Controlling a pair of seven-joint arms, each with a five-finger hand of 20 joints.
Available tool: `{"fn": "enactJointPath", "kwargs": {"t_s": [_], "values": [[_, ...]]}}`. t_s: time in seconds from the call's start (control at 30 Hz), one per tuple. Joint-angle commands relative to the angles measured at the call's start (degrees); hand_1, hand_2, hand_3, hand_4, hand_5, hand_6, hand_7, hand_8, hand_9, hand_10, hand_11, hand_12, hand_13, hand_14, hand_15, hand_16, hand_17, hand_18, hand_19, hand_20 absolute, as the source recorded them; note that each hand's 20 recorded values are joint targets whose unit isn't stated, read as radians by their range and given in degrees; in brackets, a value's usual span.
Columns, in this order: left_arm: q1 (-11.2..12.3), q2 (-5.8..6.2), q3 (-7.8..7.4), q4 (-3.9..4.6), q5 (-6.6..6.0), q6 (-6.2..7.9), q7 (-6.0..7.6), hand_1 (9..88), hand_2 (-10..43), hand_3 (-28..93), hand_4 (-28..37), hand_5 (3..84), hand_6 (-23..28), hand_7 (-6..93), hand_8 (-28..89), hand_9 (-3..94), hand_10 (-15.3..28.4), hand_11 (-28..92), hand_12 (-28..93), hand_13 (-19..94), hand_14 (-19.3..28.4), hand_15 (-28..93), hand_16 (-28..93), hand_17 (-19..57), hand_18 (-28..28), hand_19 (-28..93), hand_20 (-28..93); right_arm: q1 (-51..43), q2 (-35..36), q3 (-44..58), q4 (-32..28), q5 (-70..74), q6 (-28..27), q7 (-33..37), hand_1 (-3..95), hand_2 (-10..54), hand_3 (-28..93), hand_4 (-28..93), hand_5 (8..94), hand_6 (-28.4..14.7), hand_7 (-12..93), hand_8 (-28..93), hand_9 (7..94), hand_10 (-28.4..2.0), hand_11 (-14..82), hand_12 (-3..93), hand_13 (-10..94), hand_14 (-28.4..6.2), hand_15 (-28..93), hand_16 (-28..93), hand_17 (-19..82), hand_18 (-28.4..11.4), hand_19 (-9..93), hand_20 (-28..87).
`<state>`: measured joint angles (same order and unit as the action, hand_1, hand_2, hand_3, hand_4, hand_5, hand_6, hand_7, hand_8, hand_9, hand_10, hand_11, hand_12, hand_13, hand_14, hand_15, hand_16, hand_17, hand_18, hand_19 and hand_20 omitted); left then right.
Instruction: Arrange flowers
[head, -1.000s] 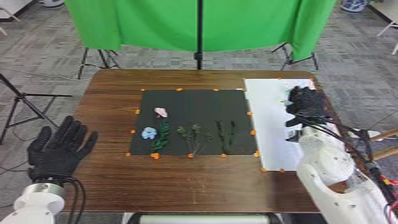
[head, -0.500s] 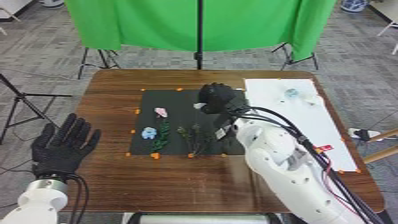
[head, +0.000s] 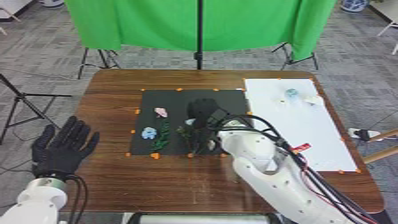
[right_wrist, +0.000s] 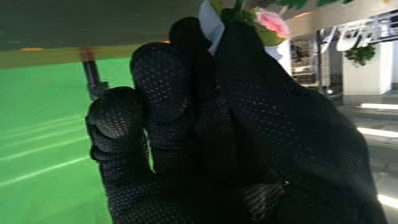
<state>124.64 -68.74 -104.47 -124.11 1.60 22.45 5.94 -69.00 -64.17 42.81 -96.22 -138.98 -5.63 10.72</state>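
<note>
The half-filled black mat (head: 169, 97) is being arranged, a pale flower (right_wrist: 211, 25) being pinched by the right hand (head: 202, 108) (other blooms (head: 291, 92) being left aside).

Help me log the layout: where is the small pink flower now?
In the head view, the pink flower lies on the left part of the black rectangular sheet, just beyond the light-blue flower.
</note>
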Motion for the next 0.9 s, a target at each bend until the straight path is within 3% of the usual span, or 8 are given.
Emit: {"fn": "enactJointPath", "kwargs": {"t_s": [0.03, 0.1, 0.17, 0.27, 0.37, 0.43, 0.7, 0.9], "values": [[1.3, -0.04, 0.01, -0.69, -3.20, 1.56, 2.96, 27.5, 15.4, 78, -28.3, 47.6, 9.7, 21.0, -11, 43.0, 17.1, 37, 15, 33, 19.4, 64, -7, -5.4, 18.6, 47, 24, 1.4, -1.9, -1.3, 0.4, -2.7, 2.0, 1.1, 67.0, -9.5, 70, -28, 83.1, 0.1, 25, 3, 86.5, -10.4, 11.9, 45.2, 72, -6.7, 49, 50, 39, -22.2, 84, 43], [0.8, -0.10, -0.20, -0.31, -4.19, 1.93, 2.98, 27.6, 15.6, 78, -28.3, 47.9, 9.6, 21.4, -11, 43.2, 16.9, 37, 15, 34, 19.1, 64, -7, -5.4, 18.6, 47, 24, 1.3, -2.3, -1.2, 1.0, -3.9, 1.6, 0.3, 67.0, -9.5, 70, -28, 83.0, 0.1, 25, 3, 86.4, -10.4, 11.9, 45.1, 72, -6.7, 50, 50, 39, -22.2, 84, 43], [0.4, -0.01, -0.36, 0.04, -6.23, 1.85, 3.98, 27.7, 15.7, 78, -28.3, 48.0, 9.6, 21.5, -11, 43.4, 16.9, 37, 15, 34, 18.9, 64, -7, -5.1, 18.4, 47, 24, 1.0, -2.9, -0.6, 1.2, -6.8, -1.2, -1.0, 66.9, -9.5, 70, -28, 82.5, 0.1, 25, 2, 86.3, -10.4, 11.7, 44.6, 72, -6.8, 50, 50, 39, -22.3, 84, 43], [-0.6, 0.10, -0.08, 0.70, -5.60, 1.69, 3.63, 27.8, 15.9, 78, -28.3, 48.4, 9.7, 21.5, -11, 43.5, 16.9, 37, 15, 34, 18.9, 64, -7, -5.1, 18.4, 47, 24, 1.1, -4.0, -0.1, 2.3, -7.7, -3.2, -1.2, 66.5, -9.5, 71, -28, 81.8, 0.0, 23, 1, 85.7, -10.4, 10.0, 42.0, 72, -7.1, 49, 49, 38, -22.4, 84, 43], [-0.9, 0.04, 0.06, 0.76, -6.66, 1.53, 2.84, 28.0, 16.1, 77, -28.3, 49.8, 9.3, 19.7, -12, 44.6, 16.6, 36, 14, 34, 19.1, 64, -7, -5.0, 18.3, 47, 24, 0.7, -4.6, 0.4, 2.3, -7.7, -4.1, -0.4, 66.4, -9.5, 71, -28, 83.5, -0.4, 20, 2, 86.8, -10.4, 8.9, 40.9, 72, -7.3, 48, 49, 38, -22.5, 83, 43], [-2.1, 0.16, 1.01, 1.48, -6.49, 1.67, 3.02, 28.1, 16.3, 77, -28.3, 50.4, 9.2, 18.7, -12, 45.1, 16.6, 35, 13, 34, 19.3, 64, -7, -4.9, 18.3, 47, 24, 0.8, -5.3, 0.8, 2.9, -7.7, -4.0, 0.1, 66.2, -9.5, 71, -28, 84.3, -0.6, 19, 2, 87.5, -10.4, 8.9, 41.1, 72, -7.4, 48, 49, 38, -22.6, 83, 44], [-1.9, 0.28, 1.15, 1.20, -6.89, 1.36, 2.97, 28.1, 16.4, 77, -28.3, 51.0, 9.3, 18.7, -11, 45.6, 16.4, 33, 14, 34, 19.1, 63, -7, -4.9, 18.3, 47, 24, -0.1, -5.3, 1.6, 0.7, -7.8, -8.0, 1.0, 64.7, -9.5, 71, -28, 76.2, -0.9, 20, -1, 79.8, -11.1, 6.2, 34.0, 69, -6.7, 47, 48, 36, -22.4, 83, 42], [-2.6, 0.59, 1.53, 1.65, -7.61, 2.23, 3.39, 27.9, 16.1, 78, -28.3, 51.4, 9.5, 20.0, -10, 45.8, 16.6, 34, 15, 34, 19.0, 64, -7, -4.8, 18.2, 47, 24, -0.7, -5.8, 2.4, 0.5, -8.4, -10.0, 0.2, 62.7, -9.5, 72, -28, 69.4, -0.7, 20, -13, 69.1, -13.8, 18.0, 18.3, 66, -7.2, 48, 45, 35, -22.4, 82, 41]]}}
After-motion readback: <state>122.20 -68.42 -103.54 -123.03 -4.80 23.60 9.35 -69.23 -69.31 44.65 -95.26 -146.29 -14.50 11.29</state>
